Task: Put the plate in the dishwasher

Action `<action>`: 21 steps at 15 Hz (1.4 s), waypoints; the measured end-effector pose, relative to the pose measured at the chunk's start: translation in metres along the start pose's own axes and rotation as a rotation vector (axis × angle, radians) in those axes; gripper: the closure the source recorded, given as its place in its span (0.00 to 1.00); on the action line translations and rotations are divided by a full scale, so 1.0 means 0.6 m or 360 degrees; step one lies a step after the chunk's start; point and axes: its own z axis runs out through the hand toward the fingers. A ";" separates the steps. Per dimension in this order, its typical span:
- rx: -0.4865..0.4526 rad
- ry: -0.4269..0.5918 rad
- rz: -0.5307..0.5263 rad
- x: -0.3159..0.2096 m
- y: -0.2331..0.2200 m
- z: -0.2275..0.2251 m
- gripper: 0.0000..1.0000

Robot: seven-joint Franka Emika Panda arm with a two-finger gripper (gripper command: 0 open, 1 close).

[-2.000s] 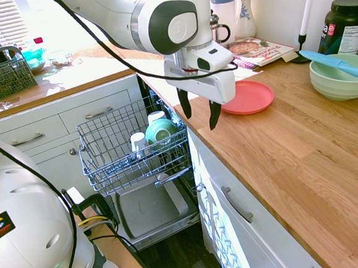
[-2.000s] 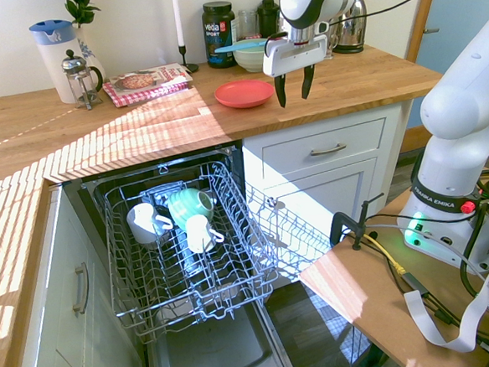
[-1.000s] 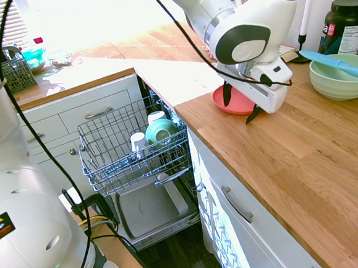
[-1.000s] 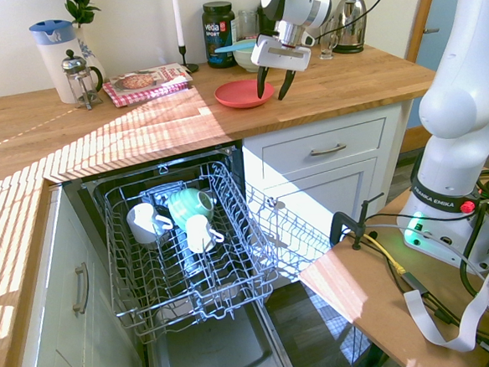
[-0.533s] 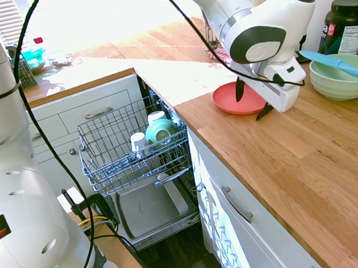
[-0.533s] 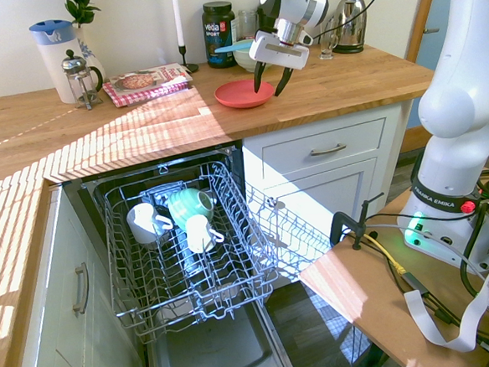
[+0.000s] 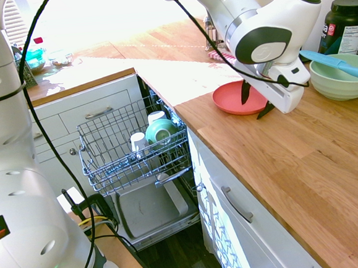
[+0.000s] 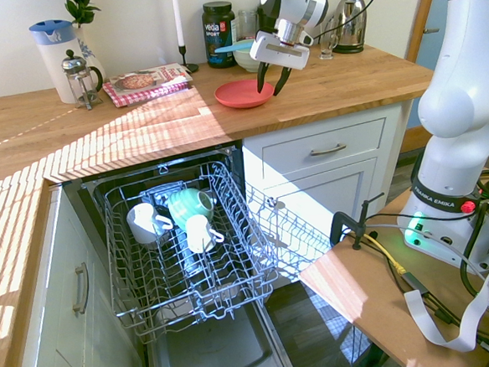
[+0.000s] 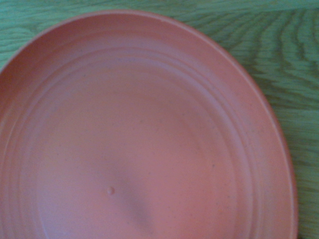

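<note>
White, rounded arm with grey joints; hand [image 7: 254, 102] has black fingers.

Two seconds earlier, the white arm held its gripper [image 7: 255, 100] above the counter edge, short of the coral-red plate [image 7: 234, 98] and nearer the open dishwasher [image 7: 134, 151]. Since then the arm has swung across the wooden counter [image 7: 293, 162] toward the plate and tilted its wrist. The gripper has dropped lower and now sits at the plate's rim, its dark fingers spread, one over the plate and one at its outer edge. Over the last half second it shifted only slightly further over the plate.
</note>
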 end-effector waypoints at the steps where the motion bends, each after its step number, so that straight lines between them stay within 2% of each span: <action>1: -0.0001 -0.0001 0.0002 0.002 0.001 0.001 1.00; 16: 0.0077 -0.0059 0.0013 0.007 0.000 0.011 1.00; 19: 0.0035 0.0005 -0.0115 -0.017 -0.023 -0.021 1.00; 21: -0.0039 0.0117 -0.0266 -0.081 -0.073 -0.071 1.00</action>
